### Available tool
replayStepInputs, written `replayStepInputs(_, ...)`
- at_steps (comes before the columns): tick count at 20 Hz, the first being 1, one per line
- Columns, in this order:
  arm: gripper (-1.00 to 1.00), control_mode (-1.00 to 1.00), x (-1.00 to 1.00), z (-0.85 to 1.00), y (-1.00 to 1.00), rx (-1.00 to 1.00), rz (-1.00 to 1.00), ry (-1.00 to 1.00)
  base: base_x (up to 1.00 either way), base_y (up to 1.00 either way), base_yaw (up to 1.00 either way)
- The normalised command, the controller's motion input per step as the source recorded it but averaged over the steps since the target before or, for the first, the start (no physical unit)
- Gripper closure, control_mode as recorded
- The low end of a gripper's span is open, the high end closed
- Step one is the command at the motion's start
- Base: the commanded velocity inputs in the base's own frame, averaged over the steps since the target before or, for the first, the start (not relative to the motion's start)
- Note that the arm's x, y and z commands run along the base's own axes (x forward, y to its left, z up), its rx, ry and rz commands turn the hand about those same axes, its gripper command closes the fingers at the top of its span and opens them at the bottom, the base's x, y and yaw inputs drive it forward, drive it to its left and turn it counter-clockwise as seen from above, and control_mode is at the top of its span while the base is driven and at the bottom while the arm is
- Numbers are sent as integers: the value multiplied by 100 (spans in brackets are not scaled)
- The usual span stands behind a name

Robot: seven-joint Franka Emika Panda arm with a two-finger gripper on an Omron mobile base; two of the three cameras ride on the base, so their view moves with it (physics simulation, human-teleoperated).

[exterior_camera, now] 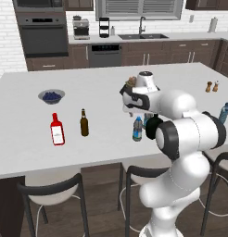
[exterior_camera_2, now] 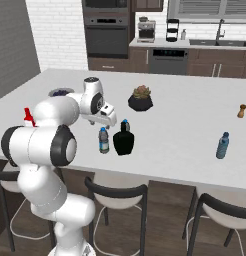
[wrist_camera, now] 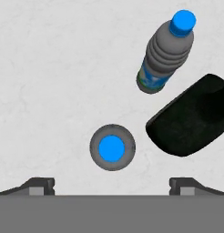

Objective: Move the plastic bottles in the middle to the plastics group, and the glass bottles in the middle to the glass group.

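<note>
While the arm hangs over the middle of the white island counter, one plastic bottle stands upright straight below the hand, its blue cap seen end-on between the two finger tips, which stand wide apart and touch nothing. The gripper hovers above that cap, empty. A second plastic bottle stands at about one o'clock from the first in the hand view, just beside the black glass bottle, which lies at three o'clock and close to both. From the right base view the near water bottle sits just left of the squat black bottle, the other's cap peeping behind it. Well apart at three o'clock along the counter, a lone blue-labelled bottle marks the plastics group. At nine o'clock in the left base view stand the red bottle and the slim brown bottle, near each other, with a bowl of berries beyond them. A potted succulent sits behind the middle cluster.
</note>
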Motion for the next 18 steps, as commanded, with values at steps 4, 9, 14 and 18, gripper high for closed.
replayStepInputs(4, -100, -100, 2, -24, 0, 0, 0, 0, 0, 0, 0)
replayStepInputs(9, -100, -100, 1, -26, 0, 0, 0, 0, 0, 0, 0)
replayStepInputs(14, -100, -100, 0, -20, 0, 0, 0, 0, 0, 0, 0)
replayStepInputs(18, -100, -100, 19, -6, 0, 0, 0, 0, 0, 0, 0)
